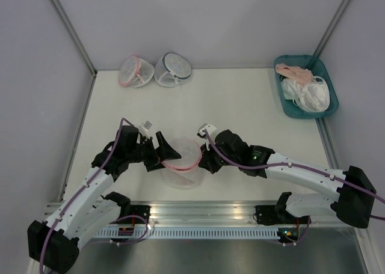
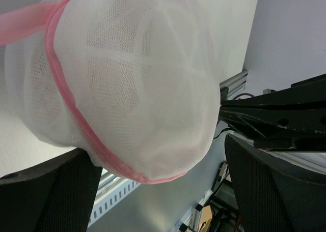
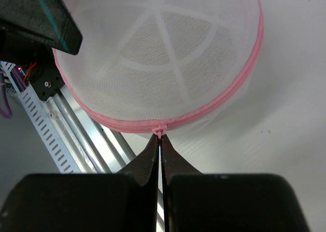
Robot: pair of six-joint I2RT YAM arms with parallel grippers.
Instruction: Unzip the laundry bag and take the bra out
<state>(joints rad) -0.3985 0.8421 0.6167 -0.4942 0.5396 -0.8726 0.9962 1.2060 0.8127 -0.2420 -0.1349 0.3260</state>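
Right gripper [image 3: 160, 138] fills the bottom of its own wrist cam, and its two fingertips are pinched tight together on the little pink zipper pull [image 3: 160, 128], which sits right at the tips. From there the pink zip rim runs off to both sides, and the white mesh dome of the laundry bag [image 3: 163, 54] bulges straight out ahead of that hand. I honestly can't tell from here whether any of the zip is open. On the other side, the left gripper [image 2: 153, 150] has its jaws spread wide with the bag wedged between them; the mesh presses against the dark fingers [image 2: 51, 191], but I wouldn't call that clamped across the bag. From the overhead cam, the bag sits between the two hands, touching both, over the near edge of the table [image 1: 240, 106], just ahead of the metal rail [image 1: 204, 211]. As for the bra, I only get a faint peachy tint through the mesh in the left wrist view, not enough to make out a shape. Well beyond the left hand, a pink-rimmed pouch [image 1: 131, 71] and a dark-trimmed pouch [image 1: 173, 70] sit side by side. Far past the right hand is a teal tray [image 1: 287, 109] holding white and pink fabric.
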